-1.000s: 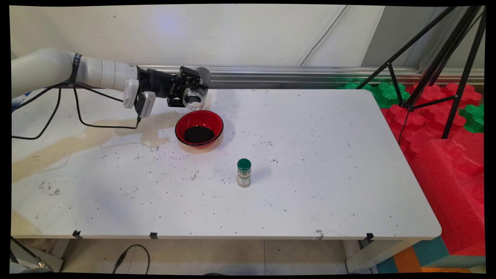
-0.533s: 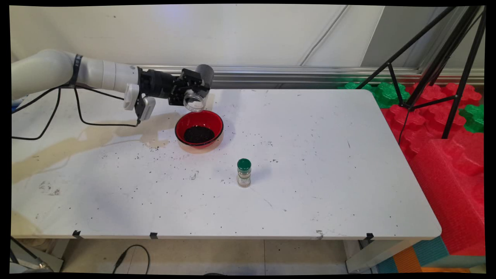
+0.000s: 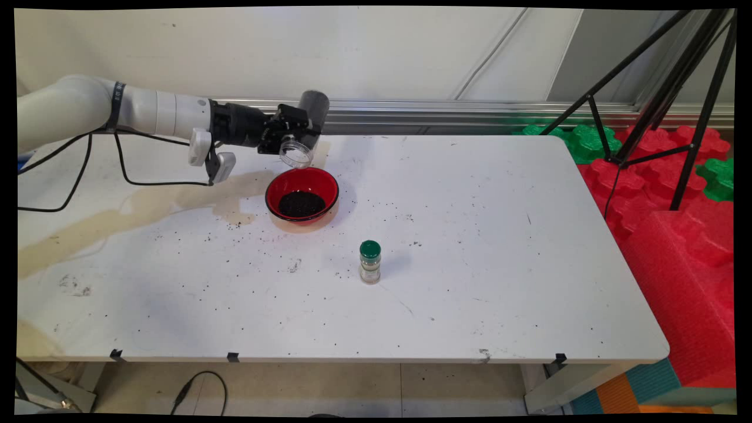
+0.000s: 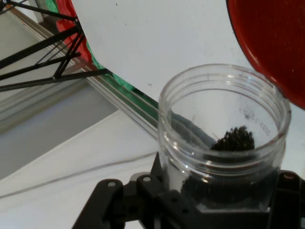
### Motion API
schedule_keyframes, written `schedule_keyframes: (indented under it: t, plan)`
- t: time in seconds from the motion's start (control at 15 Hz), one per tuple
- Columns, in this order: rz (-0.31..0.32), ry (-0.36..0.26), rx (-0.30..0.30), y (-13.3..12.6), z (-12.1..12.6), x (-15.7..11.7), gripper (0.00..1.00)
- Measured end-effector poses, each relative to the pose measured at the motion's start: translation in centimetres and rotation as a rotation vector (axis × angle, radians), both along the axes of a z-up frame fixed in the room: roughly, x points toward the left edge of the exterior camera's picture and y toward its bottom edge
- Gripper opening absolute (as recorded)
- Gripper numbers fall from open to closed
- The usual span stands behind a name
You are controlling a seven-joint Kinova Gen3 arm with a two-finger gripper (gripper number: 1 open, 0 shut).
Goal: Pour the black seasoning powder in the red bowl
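Note:
My gripper (image 3: 294, 132) is shut on a clear plastic jar (image 3: 304, 130), held tilted above the far rim of a red bowl (image 3: 302, 194). The jar's open mouth faces down and toward the camera in the main view. In the hand view the jar (image 4: 224, 138) fills the lower right, with a small heap of black grains inside it, and the red bowl (image 4: 271, 43) shows at the upper right. The bowl holds a pile of black grains. A small spice bottle with a green cap (image 3: 370, 262) stands upright nearer the table's front, apart from the bowl.
Black grains lie scattered over the white table (image 3: 470, 264), and a brownish stain spreads over its left part. Red and green foam blocks (image 3: 675, 194) and a black tripod (image 3: 664, 88) stand to the right. Black cables hang from the arm at left.
The jar has tipped further over: its closed end rose and its mouth stayed above the bowl. The hand turned a little. Bowl and spice bottle stayed where they were.

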State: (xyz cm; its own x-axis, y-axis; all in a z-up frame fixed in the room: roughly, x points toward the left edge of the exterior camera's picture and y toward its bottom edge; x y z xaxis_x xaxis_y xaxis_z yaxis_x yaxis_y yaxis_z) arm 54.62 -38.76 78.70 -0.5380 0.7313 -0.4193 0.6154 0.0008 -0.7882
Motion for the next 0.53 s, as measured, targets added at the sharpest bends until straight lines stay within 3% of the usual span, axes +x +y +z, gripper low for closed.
schedule_keyframes:
  t: [0.53]
  plan:
    - [-0.049,-0.052,-0.082,0.04,0.41,-0.21,0.00]
